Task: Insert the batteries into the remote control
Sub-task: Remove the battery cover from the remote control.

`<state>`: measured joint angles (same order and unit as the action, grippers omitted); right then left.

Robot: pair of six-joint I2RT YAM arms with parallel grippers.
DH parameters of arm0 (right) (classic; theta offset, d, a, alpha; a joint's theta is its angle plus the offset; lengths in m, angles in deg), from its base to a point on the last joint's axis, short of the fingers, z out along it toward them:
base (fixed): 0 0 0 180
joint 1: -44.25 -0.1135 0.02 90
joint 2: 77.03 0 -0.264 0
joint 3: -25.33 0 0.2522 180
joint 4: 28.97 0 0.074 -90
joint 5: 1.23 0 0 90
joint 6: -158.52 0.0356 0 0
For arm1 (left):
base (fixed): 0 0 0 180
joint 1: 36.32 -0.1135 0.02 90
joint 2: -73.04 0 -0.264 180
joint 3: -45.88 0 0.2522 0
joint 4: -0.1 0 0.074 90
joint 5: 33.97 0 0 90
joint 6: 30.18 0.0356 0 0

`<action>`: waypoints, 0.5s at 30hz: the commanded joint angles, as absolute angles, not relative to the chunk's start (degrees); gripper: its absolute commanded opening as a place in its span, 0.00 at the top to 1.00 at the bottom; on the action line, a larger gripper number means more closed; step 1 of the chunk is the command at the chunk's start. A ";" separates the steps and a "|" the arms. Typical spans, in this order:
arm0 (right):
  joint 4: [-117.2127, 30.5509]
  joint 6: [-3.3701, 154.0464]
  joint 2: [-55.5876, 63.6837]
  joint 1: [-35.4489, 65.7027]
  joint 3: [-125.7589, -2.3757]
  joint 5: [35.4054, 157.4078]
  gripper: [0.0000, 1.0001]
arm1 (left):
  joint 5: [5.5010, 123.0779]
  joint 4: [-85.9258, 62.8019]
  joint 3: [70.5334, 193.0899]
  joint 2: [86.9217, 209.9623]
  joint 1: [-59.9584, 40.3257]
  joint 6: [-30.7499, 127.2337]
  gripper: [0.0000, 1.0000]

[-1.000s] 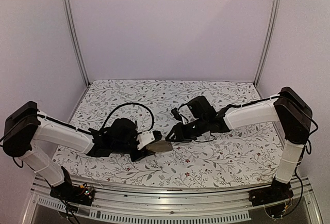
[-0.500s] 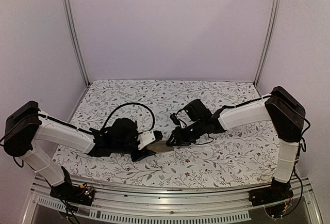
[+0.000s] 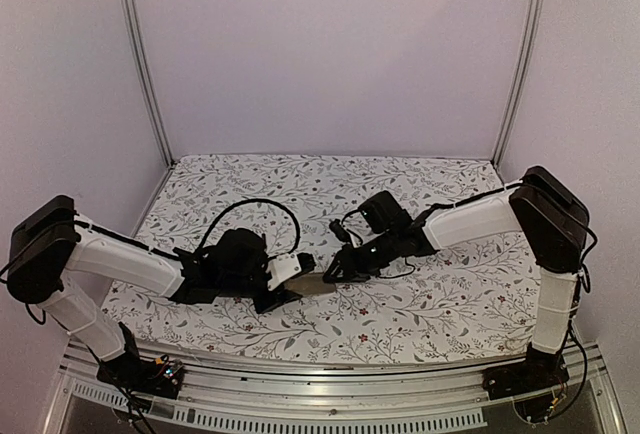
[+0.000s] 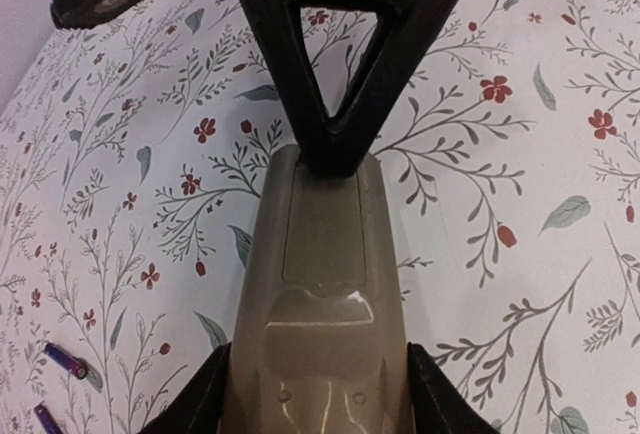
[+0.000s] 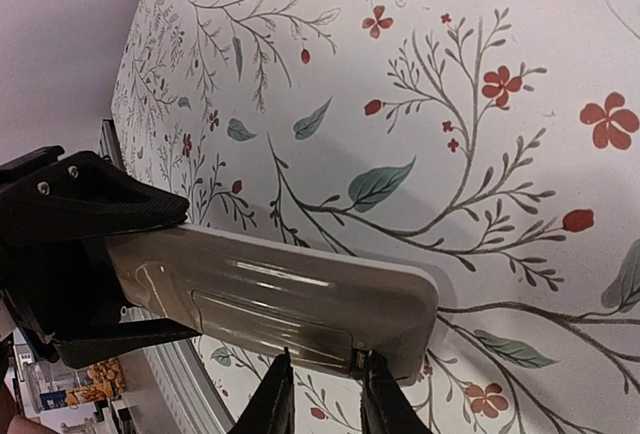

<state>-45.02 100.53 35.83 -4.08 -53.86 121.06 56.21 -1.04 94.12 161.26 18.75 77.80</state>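
Observation:
My left gripper [image 3: 283,276] [image 4: 320,399] is shut on the remote control [image 3: 312,281] [image 4: 320,304] [image 5: 300,289] and holds it just above the cloth, greyish-tan back up. The battery cover [image 4: 320,229] [image 5: 275,316] sits closed in the back. My right gripper [image 3: 330,275] [image 5: 327,389] meets the remote's free end. Its fingertips [image 5: 283,394] stand a narrow gap apart against the remote's edge by the cover's end, with nothing gripped between them. Two small purple batteries [image 4: 64,360] lie on the cloth in the left wrist view, left of the remote.
A floral cloth [image 3: 400,314] covers the table. Plain walls and two metal posts [image 3: 140,64] close in the back and sides. A black cable loop [image 3: 255,204] arches over my left wrist. The metal front rail [image 3: 330,369] runs along the near edge.
My right arm has come a little lower, bringing its fingers onto the remote's free end, and its jaws have narrowed. The left arm and the remote have stayed put.

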 commanded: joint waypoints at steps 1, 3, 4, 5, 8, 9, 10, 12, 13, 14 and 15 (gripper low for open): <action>-41.83 96.34 37.30 -4.83 -55.24 131.13 0.78 | 58.04 1.94 94.46 162.20 19.54 78.87 1.00; -38.57 96.41 36.18 -4.84 -54.00 135.08 0.79 | 58.10 2.36 94.28 162.16 19.51 79.06 1.00; -36.93 97.01 35.25 -4.82 -53.32 136.39 0.79 | 58.11 2.52 94.21 162.16 19.54 79.07 1.00; -36.14 97.33 34.60 -4.81 -52.87 137.35 0.79 | 58.17 2.50 94.20 162.14 19.52 79.07 1.00; -36.13 96.83 32.32 -4.79 -52.45 137.51 0.79 | 58.01 2.50 94.18 161.98 19.52 79.07 1.00; -36.80 96.59 31.67 -4.79 -52.47 136.90 0.79 | 57.78 2.49 94.19 161.86 19.52 79.01 1.00; -38.19 96.44 31.22 -4.72 -52.60 135.90 0.79 | 57.58 2.30 94.29 161.78 19.52 79.18 1.00; -41.16 95.43 29.87 -4.38 -52.08 134.04 0.79 | 57.21 1.57 94.39 161.58 19.41 79.39 1.00; -42.23 95.25 29.01 -4.10 -51.43 132.07 0.78 | 57.18 1.31 94.45 161.41 19.46 79.55 1.00; -43.39 95.17 27.77 -3.59 -50.50 128.39 0.78 | 57.15 1.04 94.51 161.37 19.42 79.63 1.00; -45.01 95.68 27.15 -2.71 -49.43 125.44 0.78 | 57.10 1.02 94.48 161.34 19.41 79.68 1.00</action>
<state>-39.60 96.80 31.61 -4.56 -52.46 133.28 57.04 0.62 94.10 161.57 18.80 78.85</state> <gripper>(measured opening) 0.220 0.477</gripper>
